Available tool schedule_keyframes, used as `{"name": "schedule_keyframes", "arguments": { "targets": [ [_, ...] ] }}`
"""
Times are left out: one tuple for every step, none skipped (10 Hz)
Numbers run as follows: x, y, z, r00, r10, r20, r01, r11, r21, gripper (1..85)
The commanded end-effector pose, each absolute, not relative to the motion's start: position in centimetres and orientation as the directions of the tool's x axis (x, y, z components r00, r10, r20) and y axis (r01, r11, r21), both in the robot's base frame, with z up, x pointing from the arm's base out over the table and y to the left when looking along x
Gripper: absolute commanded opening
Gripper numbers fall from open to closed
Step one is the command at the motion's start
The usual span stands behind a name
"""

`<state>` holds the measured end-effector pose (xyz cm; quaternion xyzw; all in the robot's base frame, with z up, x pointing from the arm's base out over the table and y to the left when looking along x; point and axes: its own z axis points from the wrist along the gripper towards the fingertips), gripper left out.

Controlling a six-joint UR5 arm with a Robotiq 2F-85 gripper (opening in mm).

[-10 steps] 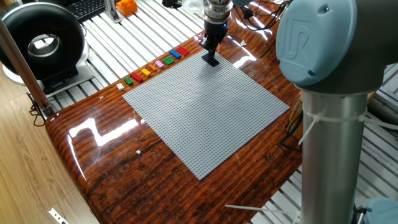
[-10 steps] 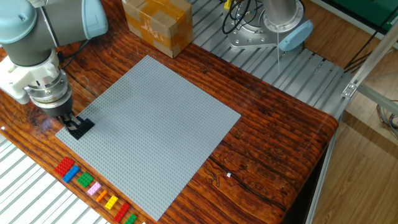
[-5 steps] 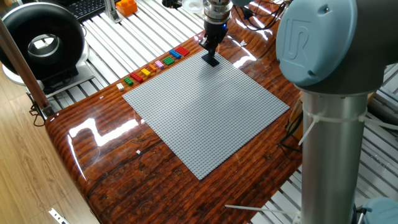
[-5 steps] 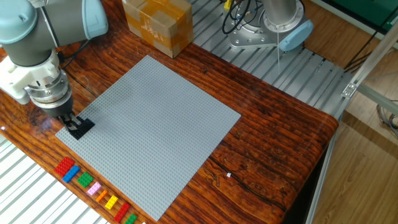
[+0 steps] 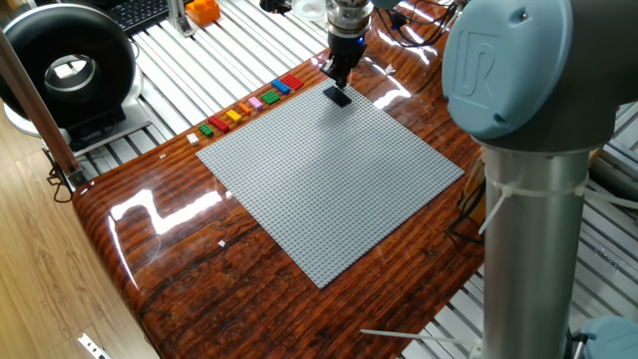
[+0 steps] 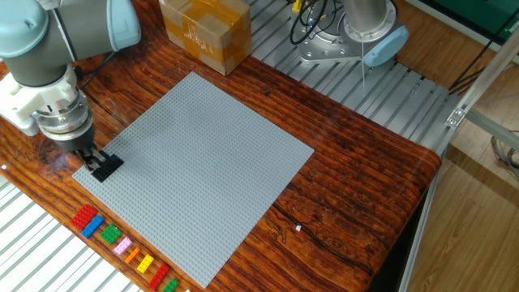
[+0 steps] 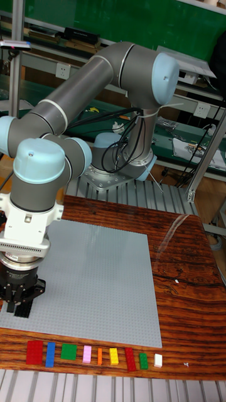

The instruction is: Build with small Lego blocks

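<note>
Small Lego blocks lie in a row on the wood beside the grey baseplate (image 5: 329, 170), from a red one (image 5: 291, 81) to a white one. The other fixed view shows the same row from red (image 6: 83, 216) to green (image 6: 170, 285). In the tall view it runs from red (image 7: 34, 352) to white (image 7: 158, 360). A black block (image 5: 338, 96) rests flat on the plate's corner, also seen as a black block (image 6: 105, 166). My gripper (image 5: 337, 80) hangs just above it, fingers narrowly parted and holding nothing. From the tall view the gripper (image 7: 19, 306) only partly hides the block.
A cardboard box (image 6: 205, 32) stands past the plate's far corner. An orange object (image 5: 202, 11) and a black round device (image 5: 68, 70) sit off the wood on the slatted bench. My arm's thick column (image 5: 528, 179) rises at the table's right side.
My gripper is still over the plate's corner. The black block stayed where it was on the plate.
</note>
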<state>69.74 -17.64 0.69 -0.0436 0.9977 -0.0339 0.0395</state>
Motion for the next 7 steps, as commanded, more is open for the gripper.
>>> {"name": "schedule_keyframes", "arguments": {
  "targets": [
    [69.2, -16.9, 1.1, -0.997, -0.041, -0.062, -0.038, 0.998, -0.052, 1.0],
    [68.9, -16.9, 1.2, -0.998, -0.038, -0.053, -0.035, 0.998, -0.052, 1.0],
    [68.7, -16.5, 1.3, -0.999, -0.026, -0.048, -0.024, 0.999, -0.037, 1.0],
    [68.6, -16.2, 1.3, -0.999, -0.018, -0.046, -0.016, 0.999, -0.03, 1.0],
    [68.5, -15.8, 1.2, -0.999, -0.007, -0.047, -0.006, 1.0, -0.021, 1.0],
    [68.5, -15.6, 1.1, -0.999, -0.002, -0.047, -0.001, 1.0, -0.019, 1.0],
    [68.4, -15.5, 1.1, -0.999, 0.003, -0.046, 0.003, 1.0, -0.016, 1.0]
  ]
}}
